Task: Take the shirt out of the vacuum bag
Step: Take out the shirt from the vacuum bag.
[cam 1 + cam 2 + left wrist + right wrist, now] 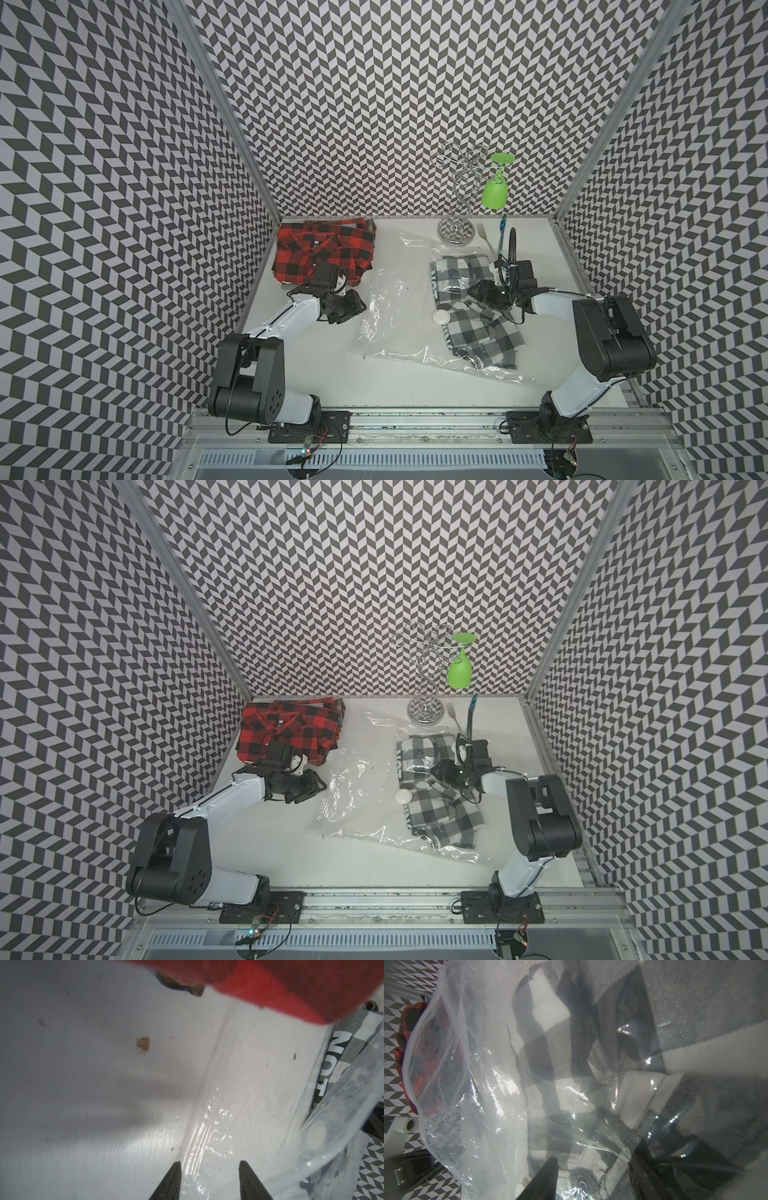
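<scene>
The vacuum bag (pixel 395 307) (pixel 353 796) lies crinkled across the table's middle, its white valve disc (pixel 441 316) facing up. A grey, white and black plaid shirt (pixel 478 336) (pixel 440 816) (pixel 695 1012) fills its right part. My left gripper (pixel 355 309) (pixel 209 1165) is open at the bag's left edge. Its fingers straddle the ridged plastic edge (pixel 207 1126) low over the table. My right gripper (pixel 473 293) (pixel 592 1165) sits on the shirt's middle, open on the plastic.
A folded red and black plaid shirt (pixel 324 253) lies at the back left, just behind my left wrist. A wire stand (pixel 456 232) with a hanging green glass (pixel 495 193) stands at the back. A fork (pixel 484 235) and a blue-handled tool (pixel 503 230) lie beside it. Patterned walls enclose three sides.
</scene>
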### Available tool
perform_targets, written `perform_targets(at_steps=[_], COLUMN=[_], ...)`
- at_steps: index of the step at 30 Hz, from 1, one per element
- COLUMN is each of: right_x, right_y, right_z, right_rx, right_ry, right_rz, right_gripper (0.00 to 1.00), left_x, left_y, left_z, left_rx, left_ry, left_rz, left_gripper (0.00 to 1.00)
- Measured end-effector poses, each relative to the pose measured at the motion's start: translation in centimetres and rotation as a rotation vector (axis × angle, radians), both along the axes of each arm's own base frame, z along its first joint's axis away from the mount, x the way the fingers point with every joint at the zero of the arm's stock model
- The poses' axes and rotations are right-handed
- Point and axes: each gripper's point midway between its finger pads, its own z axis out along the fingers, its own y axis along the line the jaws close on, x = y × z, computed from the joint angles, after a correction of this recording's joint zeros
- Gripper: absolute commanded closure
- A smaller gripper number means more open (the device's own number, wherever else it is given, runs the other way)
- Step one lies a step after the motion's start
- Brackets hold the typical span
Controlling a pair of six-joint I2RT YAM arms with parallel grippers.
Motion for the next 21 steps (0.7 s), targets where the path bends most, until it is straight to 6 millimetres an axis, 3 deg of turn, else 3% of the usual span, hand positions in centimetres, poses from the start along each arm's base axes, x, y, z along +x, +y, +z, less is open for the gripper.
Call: perform_targets(at_steps=[10, 17, 21], right_x=[-0.1, -0.2, -0.3], right_y=[0.0, 0.1, 0.2], right_z=[0.0, 0.0, 0.0], right_rx=[-0.011, -0.015, -0.015], right_ry=[-0.014, -0.024, -0.030], right_rz=[0.030, 0.052, 0.068], right_gripper=[0.42, 0.42, 0.42], left_x=[0.1, 1.9, 2.2], left_y=[-3.3, -6.5, -9.1], left_z=[-0.2, 3.0, 3.5], left_rx=[-0.070, -0.152, -0.187], left_ry=[-0.018, -0.118, -0.145], left_rz=[-0.096, -0.186, -0.266], left_gripper=[0.58, 0.56, 0.50])
